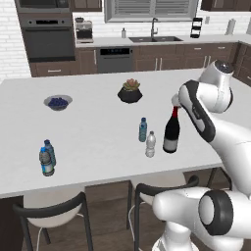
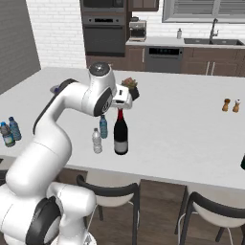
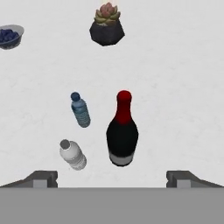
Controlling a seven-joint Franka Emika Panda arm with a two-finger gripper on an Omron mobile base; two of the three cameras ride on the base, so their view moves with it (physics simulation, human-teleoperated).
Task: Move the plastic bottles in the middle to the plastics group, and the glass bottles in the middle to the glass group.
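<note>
Plastics group [image 1: 47, 158] at the counter's far left edge. Blue-capped bottle [image 3: 80, 110] and white-capped bottle [image 3: 72, 154] mid-counter, close beside the black wine bottle [image 3: 122, 135]. Gripper [image 3: 112, 178] overhead, fingers spread, empty. Risk: descent nudging the tall wine bottle over onto its neighbours.

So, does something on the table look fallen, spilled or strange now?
Nothing stands out. The black bottle, the blue-tinted bottle and the whitish bottle all stand upright and apart on the table, nothing spilled. The open hand hovers above them, holding nothing.
</note>
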